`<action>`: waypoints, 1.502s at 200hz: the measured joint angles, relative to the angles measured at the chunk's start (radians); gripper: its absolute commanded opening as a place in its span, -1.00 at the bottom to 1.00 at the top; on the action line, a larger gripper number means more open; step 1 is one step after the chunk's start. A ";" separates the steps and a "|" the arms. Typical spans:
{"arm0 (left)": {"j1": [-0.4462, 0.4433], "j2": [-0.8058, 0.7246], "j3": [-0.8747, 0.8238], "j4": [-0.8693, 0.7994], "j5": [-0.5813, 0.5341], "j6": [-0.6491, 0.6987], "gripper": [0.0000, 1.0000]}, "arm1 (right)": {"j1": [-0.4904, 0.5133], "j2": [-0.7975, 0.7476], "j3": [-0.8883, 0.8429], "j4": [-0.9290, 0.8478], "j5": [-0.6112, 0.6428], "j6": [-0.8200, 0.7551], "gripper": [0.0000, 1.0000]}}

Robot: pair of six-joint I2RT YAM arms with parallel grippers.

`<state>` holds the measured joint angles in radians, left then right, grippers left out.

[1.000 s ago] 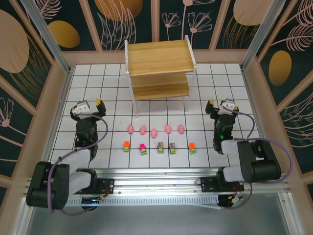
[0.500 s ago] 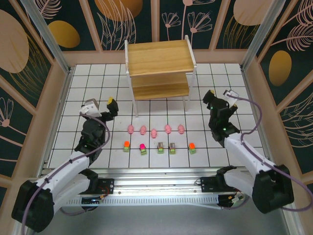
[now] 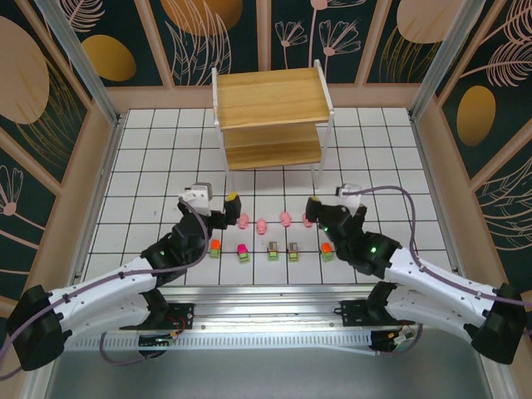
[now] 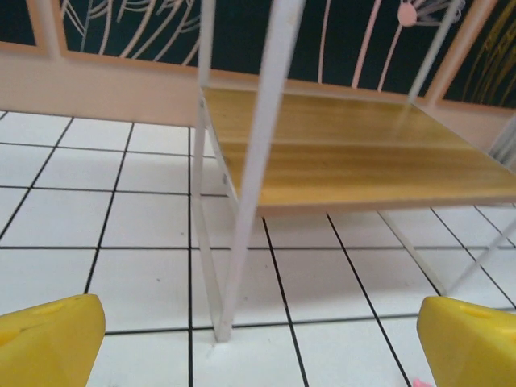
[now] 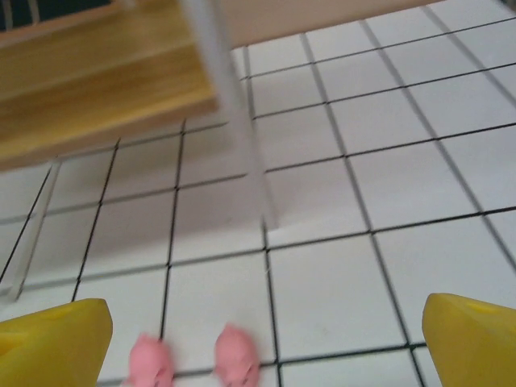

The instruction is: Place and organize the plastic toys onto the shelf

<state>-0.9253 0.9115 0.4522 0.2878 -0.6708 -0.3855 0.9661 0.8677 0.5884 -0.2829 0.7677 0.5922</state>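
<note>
Both arms have swung in from the sides toward the middle over the last second; the toys and the shelf lie where they were.

Nearest the arm bases, five blocks [image 3: 273, 250] stand in a row across the white tiles [image 3: 150, 158], spaced apart, topped orange, magenta, brown, brown and orange from left to right. Just behind them runs the row of pigs [image 3: 262, 225]; four show from above, and the right one is partly under the right arm.

The left gripper [image 3: 226, 206] hangs over the left end of the pig row, jaws spread wide with nothing between them; its yellow fingertips [image 4: 48, 339] sit at the bottom corners of the wrist view. The right gripper [image 3: 327, 202] hangs over the right end of the row, likewise wide and empty, with two pigs [image 5: 236, 359] low in its wrist view, between its fingertips [image 5: 472, 339].

Beyond the pigs stands the shelf [image 3: 270, 96], both wooden boards bare. Its front left leg [image 4: 246, 226] rises straight ahead of the left gripper.
</note>
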 measured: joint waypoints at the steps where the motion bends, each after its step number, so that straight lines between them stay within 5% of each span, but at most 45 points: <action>1: -0.003 0.001 0.001 -0.002 -0.002 -0.001 0.97 | 0.005 0.000 0.000 -0.002 0.001 0.002 0.96; 72: -0.188 0.051 0.006 -0.143 -0.131 -0.134 0.87 | 0.154 0.180 -0.001 -0.225 -0.037 0.252 0.79; 177: -0.193 0.053 -0.004 -0.187 -0.122 -0.200 0.89 | 0.188 0.143 -0.084 -0.287 -0.220 0.378 0.49; 300: -0.193 0.090 -0.005 -0.176 -0.070 -0.191 0.98 | 0.135 0.230 -0.101 -0.285 -0.280 0.408 0.16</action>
<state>-1.1187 1.0016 0.4469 0.1120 -0.7410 -0.5762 1.1007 1.0981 0.4877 -0.5678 0.4873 1.0000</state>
